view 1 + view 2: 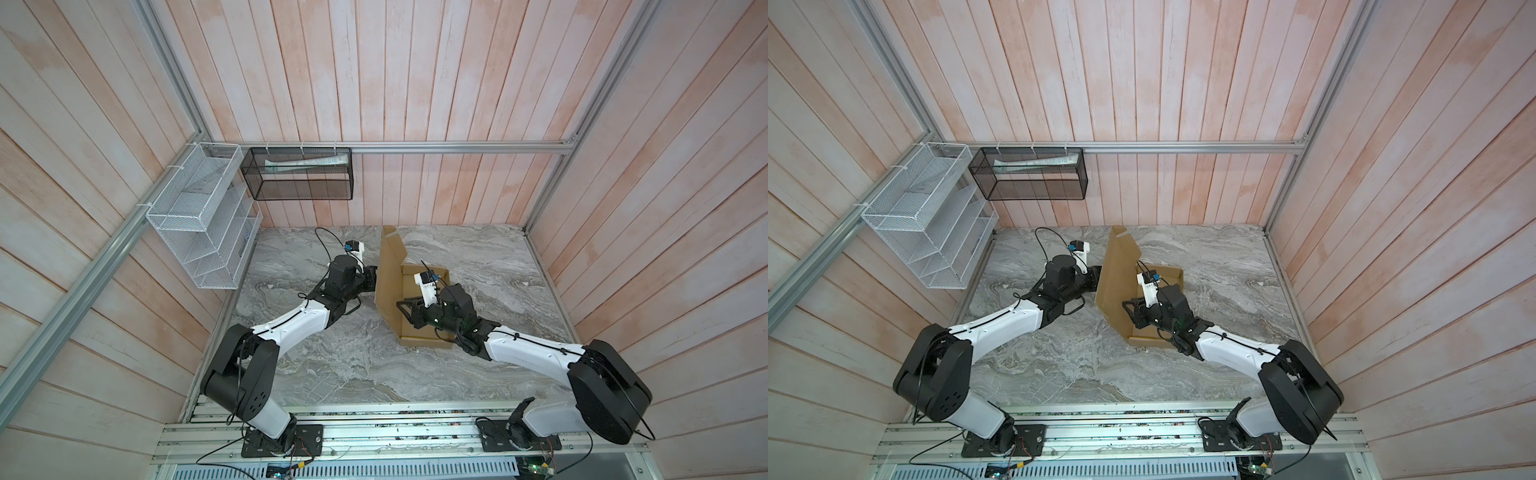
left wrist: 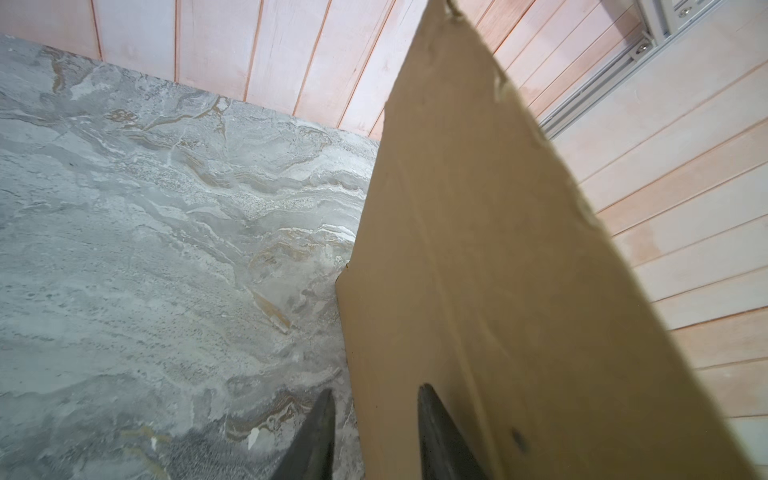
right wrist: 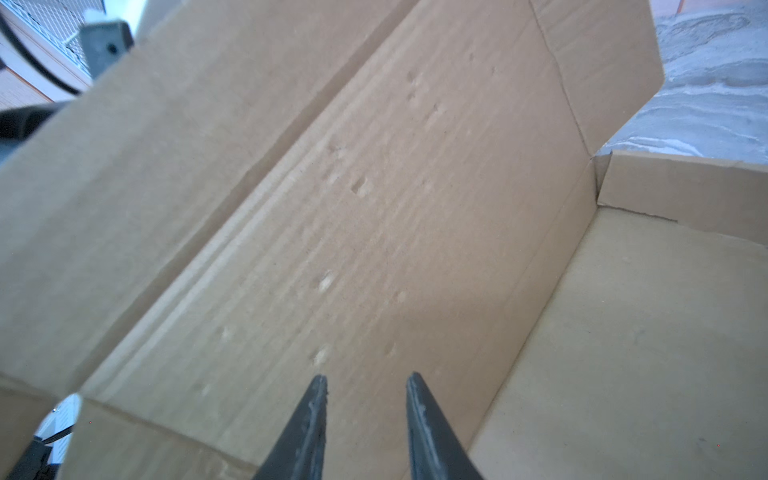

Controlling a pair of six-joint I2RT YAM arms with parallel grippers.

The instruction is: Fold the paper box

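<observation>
The paper box [image 1: 388, 270] [image 1: 1117, 270] is plain tan cardboard: a shallow tray on the marble table with its large lid panel standing nearly upright along the tray's left side. My left gripper [image 1: 374, 279] [image 1: 1098, 276] is at the lid's outer face, open; in the left wrist view [image 2: 374, 390] the lid's [image 2: 478, 249] lower edge shows beyond the gap between the two fingers, unpinched. My right gripper [image 1: 402, 309] [image 1: 1129, 308] reaches inside the tray toward the lid's inner face [image 3: 415, 208], open [image 3: 365, 378] with nothing between its fingers.
A white wire rack [image 1: 203, 220] and a black mesh basket [image 1: 299, 174] hang on the walls at the back left. Wooden walls enclose the grey marble tabletop [image 1: 353, 374]. An aluminium rail [image 1: 374, 432] carries both arm bases at the front.
</observation>
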